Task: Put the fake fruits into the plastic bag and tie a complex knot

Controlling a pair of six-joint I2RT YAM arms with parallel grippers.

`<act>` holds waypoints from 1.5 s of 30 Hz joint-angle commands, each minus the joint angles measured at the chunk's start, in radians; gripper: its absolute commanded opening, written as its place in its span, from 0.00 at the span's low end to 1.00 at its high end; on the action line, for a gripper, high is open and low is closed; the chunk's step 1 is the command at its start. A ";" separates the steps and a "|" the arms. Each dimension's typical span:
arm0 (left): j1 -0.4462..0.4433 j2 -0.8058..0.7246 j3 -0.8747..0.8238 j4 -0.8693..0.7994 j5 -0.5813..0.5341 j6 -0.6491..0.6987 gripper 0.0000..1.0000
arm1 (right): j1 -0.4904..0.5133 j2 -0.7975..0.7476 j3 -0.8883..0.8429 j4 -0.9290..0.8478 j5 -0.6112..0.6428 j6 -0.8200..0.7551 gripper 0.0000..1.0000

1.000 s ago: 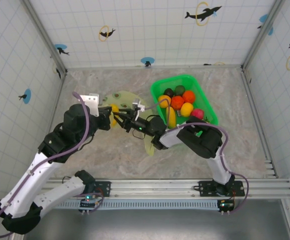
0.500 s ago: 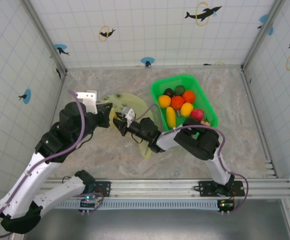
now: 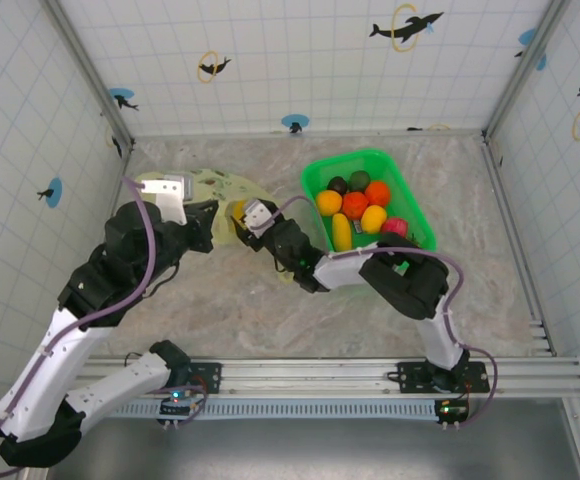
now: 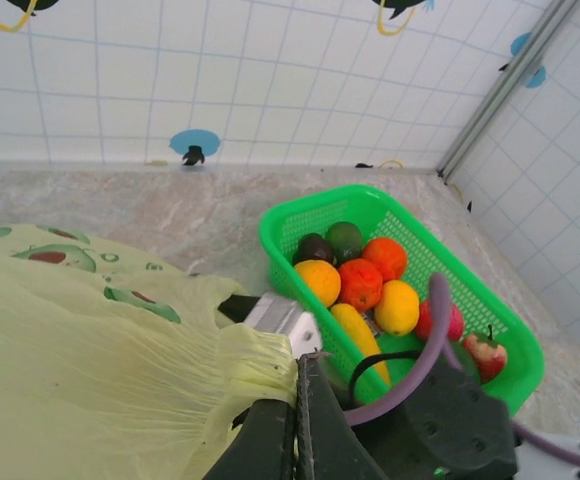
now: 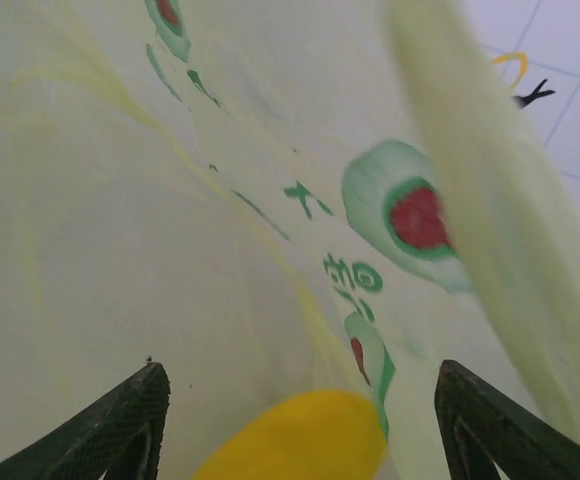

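Toward the left rear of the marble-patterned counter (image 3: pixel 220 310) lies the thin, translucent, pale yellow-green plastic bag (image 3: pixel 215 187), printed with green ovals that have red centres. It is crumpled and spread out close to the left wall.

The left end effector (image 4: pixel 292 400) is clamped tight, its jaws pinching a gathered, pleated edge of the plastic bag and holding that edge up off the counter. The right end effector (image 5: pixel 298 370) is inside the mouth of the bag, with film on every side of it. Its two dark fingers (image 5: pixel 120 430) stand wide apart and grip nothing. A smooth, rounded yellow fruit (image 5: pixel 295 440) lies on the film between them, with a gap showing on each side.

Just right of the bag stands a bright green rectangular plastic mesh basket (image 3: pixel 355 155). It holds a heap of small glossy fake fruits (image 4: pixel 360 283): orange, red-orange, yellow, dark green, one nearly black, and pink-red ones at the near end. They lie packed against one another. The right arm's dark body and its purple cable (image 4: pixel 425 350) cross in front of the basket's near corner in the left wrist view.
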 commanded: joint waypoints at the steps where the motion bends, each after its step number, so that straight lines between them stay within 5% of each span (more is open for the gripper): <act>1: 0.001 0.016 -0.023 -0.032 -0.006 0.028 0.00 | -0.050 -0.158 -0.086 0.007 -0.304 0.128 0.69; 6: 0.003 0.034 -0.061 -0.007 0.011 0.032 0.00 | -0.121 -0.279 -0.168 0.008 -0.731 0.238 0.64; 8: 0.003 0.040 -0.065 -0.003 0.008 0.035 0.00 | -0.136 -0.316 -0.171 -0.038 -0.810 0.250 0.61; 15: 0.003 0.041 -0.084 0.008 0.019 0.033 0.00 | -0.135 -0.323 -0.094 -0.319 -0.547 0.005 0.67; 25: 0.004 0.029 -0.063 -0.020 0.026 0.042 0.00 | -0.156 -0.036 0.214 -0.508 -0.469 -0.011 0.72; 27: 0.004 0.029 -0.046 -0.026 0.014 0.042 0.00 | -0.162 0.014 0.297 -0.573 -0.423 -0.007 0.63; 30: 0.004 0.030 -0.005 -0.041 -0.035 0.041 0.00 | -0.179 0.012 0.323 -0.604 -0.430 0.030 0.28; 34: 0.004 0.032 0.072 -0.043 -0.132 0.045 0.00 | -0.212 -0.081 0.354 -0.710 -0.488 0.202 0.00; 41: 0.003 0.162 0.237 -0.040 -0.154 0.057 0.00 | -0.255 -0.081 0.748 -1.310 -0.575 0.489 0.00; 45: 0.003 0.248 0.345 -0.041 -0.157 0.044 0.00 | -0.259 -0.081 0.897 -1.543 -0.519 0.602 0.00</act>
